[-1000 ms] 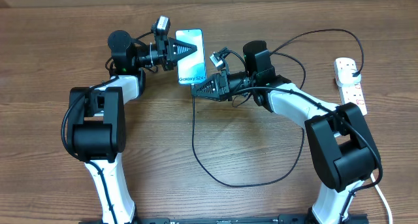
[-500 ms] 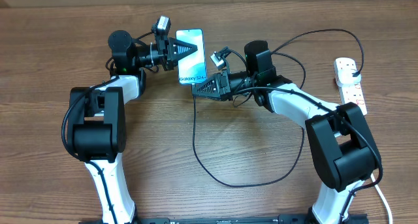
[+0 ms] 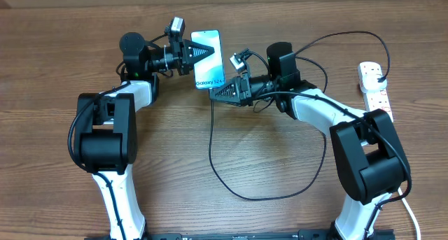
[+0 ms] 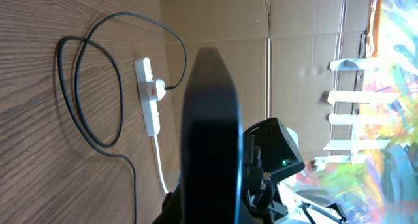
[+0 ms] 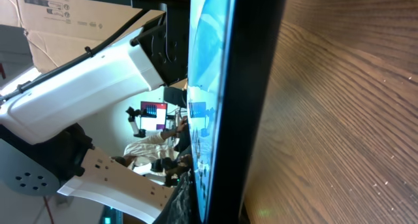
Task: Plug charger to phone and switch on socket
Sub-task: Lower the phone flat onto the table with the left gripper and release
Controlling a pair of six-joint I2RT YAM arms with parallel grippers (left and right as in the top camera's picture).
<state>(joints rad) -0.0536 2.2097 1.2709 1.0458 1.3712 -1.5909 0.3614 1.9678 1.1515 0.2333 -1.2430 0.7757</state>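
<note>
Phone (image 3: 210,38) | left fingers (image 3: 198,52) clamped on it | right fingers (image 3: 224,93) together at charger (image 3: 210,145)

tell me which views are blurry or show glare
Overhead: sharp, evenly lit, text on the phone readable. Left wrist: the phone is a dark, blurred slab up close, the power strip behind it sharp. Right wrist: reflections fill its screen.

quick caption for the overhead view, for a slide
Left gripper grips the Galaxy S24+ phone; right gripper holds the charger cable at its lower edge.
</note>
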